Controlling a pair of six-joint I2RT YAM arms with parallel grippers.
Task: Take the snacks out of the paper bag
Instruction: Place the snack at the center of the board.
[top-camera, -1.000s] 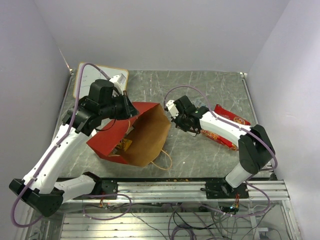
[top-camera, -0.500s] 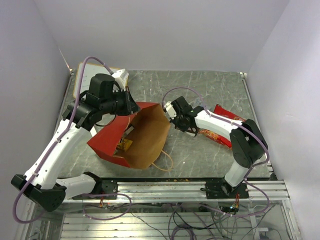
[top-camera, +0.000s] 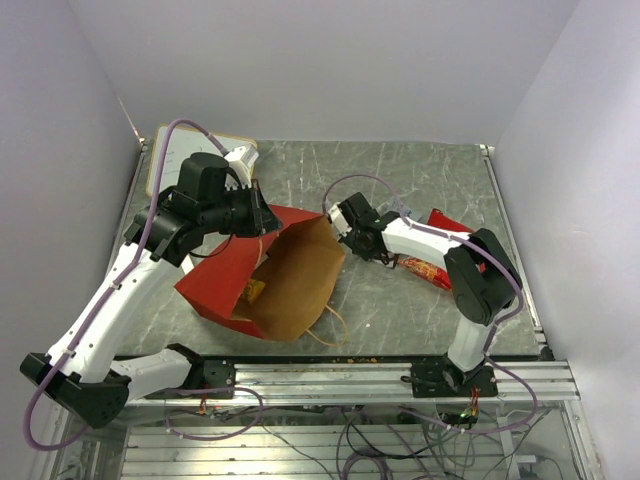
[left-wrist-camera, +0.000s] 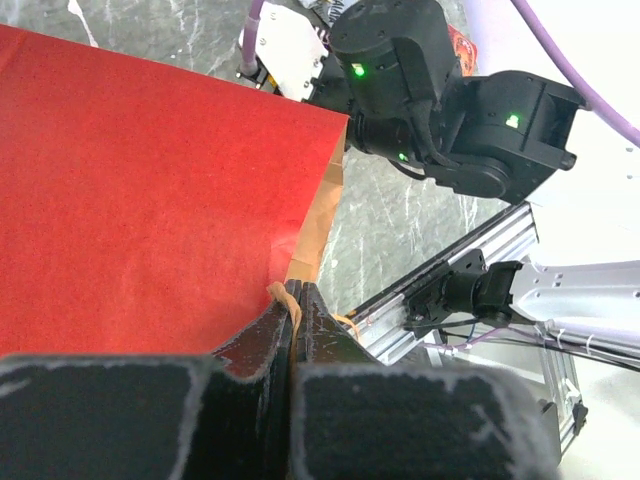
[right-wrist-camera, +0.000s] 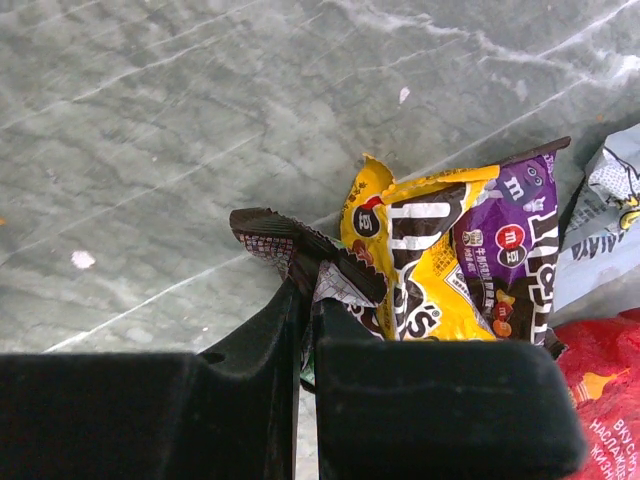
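Red paper bag (top-camera: 225, 285) lies on its side left on the desk (top-camera: 400, 320), your left pincer (left-wrist-camera: 297, 300) clamped on its rim at the handle (left-wrist-camera: 283, 293); tug hard and thin paper could tear. Just right of its mouth, your right pincer (right-wrist-camera: 305, 290) pinches a crumpled wrapper (right-wrist-camera: 262, 228) by its edge, which may slip free.

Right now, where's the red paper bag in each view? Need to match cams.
Top external: paper bag left of centre.
Left wrist: paper bag fills the left half, handle pinched in the left fingers.
Right wrist: not in it; right fingers pinch a snack wrapper.
Shared landmark: grey marble table.
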